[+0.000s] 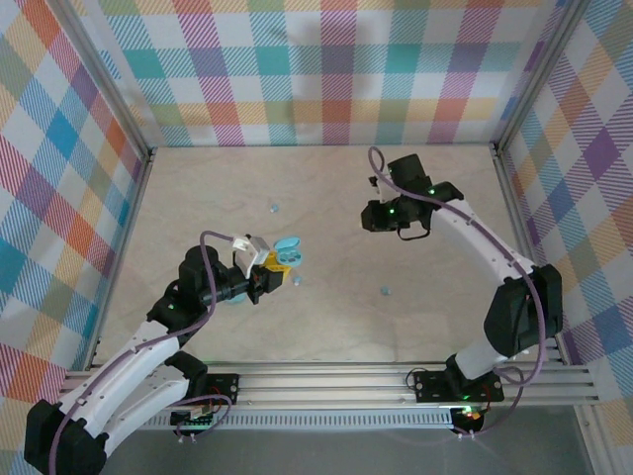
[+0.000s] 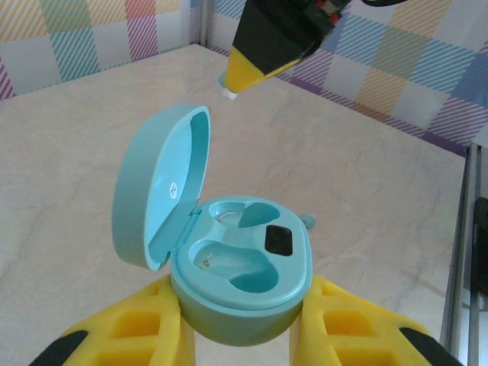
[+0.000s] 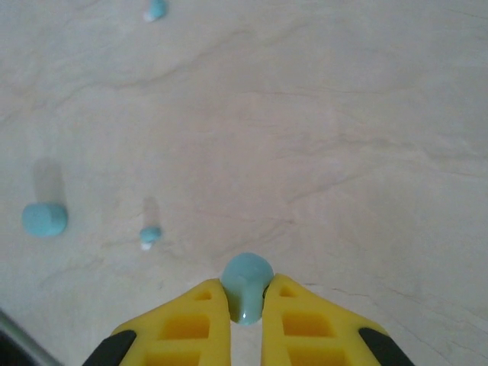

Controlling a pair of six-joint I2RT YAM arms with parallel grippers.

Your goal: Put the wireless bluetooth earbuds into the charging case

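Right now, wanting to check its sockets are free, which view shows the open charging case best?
Left wrist view: the charging case is close, lid up, both sockets facing the camera. Top external shows it small, at the left tool.

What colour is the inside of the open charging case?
The charging case is light turquoise inside; the left wrist view shows it best.

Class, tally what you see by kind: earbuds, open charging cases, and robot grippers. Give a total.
Earbuds: 4, three on the table, one in the right gripper
Open charging case: 1, in the left gripper
Grippers: 2
Total: 7
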